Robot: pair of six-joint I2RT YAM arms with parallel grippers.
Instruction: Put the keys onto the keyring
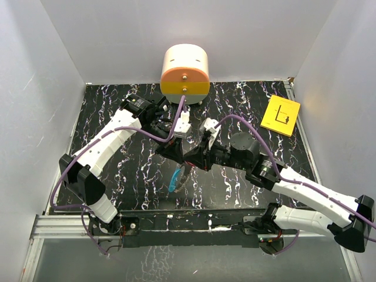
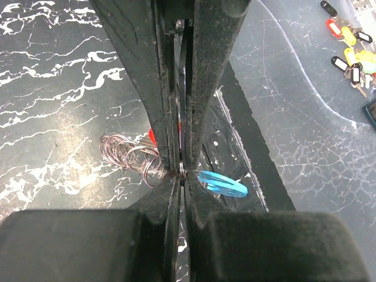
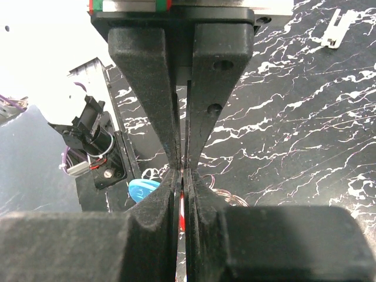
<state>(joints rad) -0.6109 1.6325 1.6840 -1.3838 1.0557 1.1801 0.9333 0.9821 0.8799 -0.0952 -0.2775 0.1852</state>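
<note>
Overhead view: black white-veined marble table (image 1: 117,176), orange-and-cream drum (image 1: 185,70) at the rear. Just in front of the drum, left pincer (image 1: 177,154) and right pincer (image 1: 189,164) tip to tip, oval blue-and-white keyring (image 1: 174,181) dangling beneath. Yellow card (image 1: 280,116) right of the drum.

Left wrist view: left pincer (image 2: 183,173) fully closed, pinching the keyring (image 2: 222,183) between blue band and wire coil. Tiny red key (image 2: 151,136) beside the coil.

Right wrist view: right pincer (image 3: 183,176) fully closed, sliver of the red key (image 3: 182,216) between its fingers, keyring (image 3: 144,191) just beside.
</note>
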